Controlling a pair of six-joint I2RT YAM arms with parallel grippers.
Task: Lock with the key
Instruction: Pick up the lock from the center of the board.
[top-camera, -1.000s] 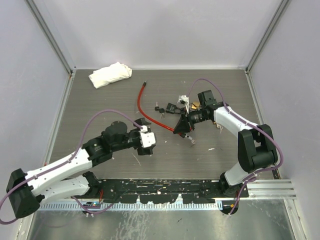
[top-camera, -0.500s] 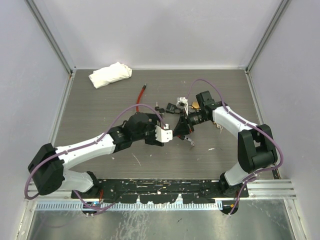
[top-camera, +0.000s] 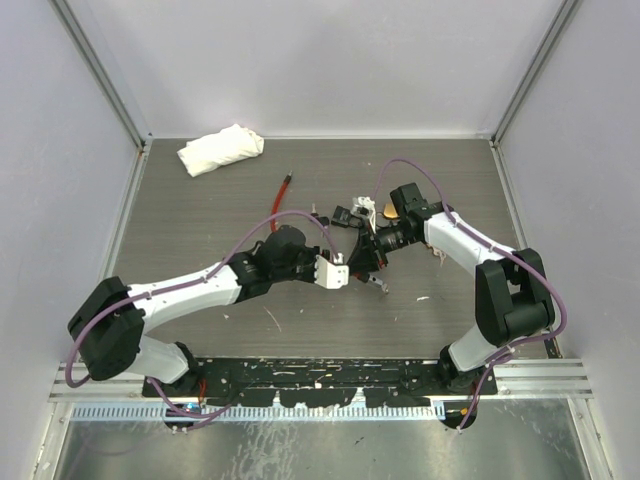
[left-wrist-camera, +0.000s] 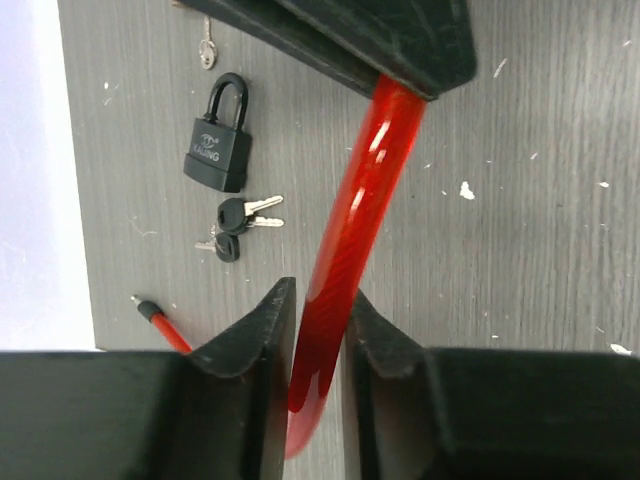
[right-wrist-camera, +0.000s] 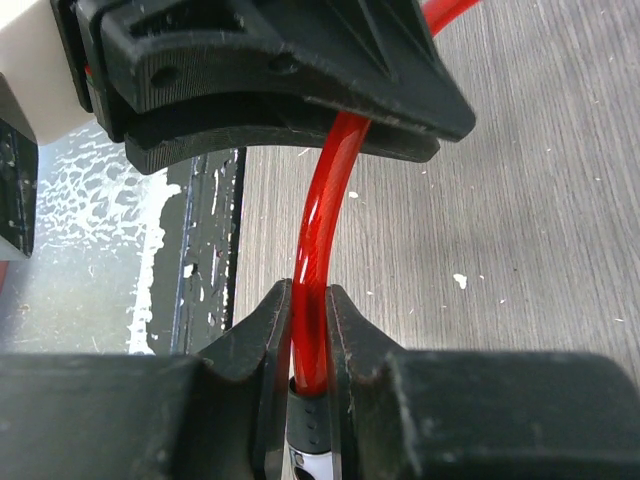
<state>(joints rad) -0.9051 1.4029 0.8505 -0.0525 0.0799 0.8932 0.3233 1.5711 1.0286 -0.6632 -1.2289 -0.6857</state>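
Left jaws and right jaws pinch the red cable (left-wrist-camera: 352, 235).

Padlock (left-wrist-camera: 217, 152) marking unreadable (too small).

Both arms reach to mid-table: left gripper (top-camera: 335, 270) and right gripper (top-camera: 366, 258) sit just beside each other, jaw state unreadable from up here. Red cable (top-camera: 281, 196) runs from its free end down under the left arm. Black padlock (top-camera: 345, 214) lies just behind the grippers. White cloth (top-camera: 220, 149) is back-left, well apart.
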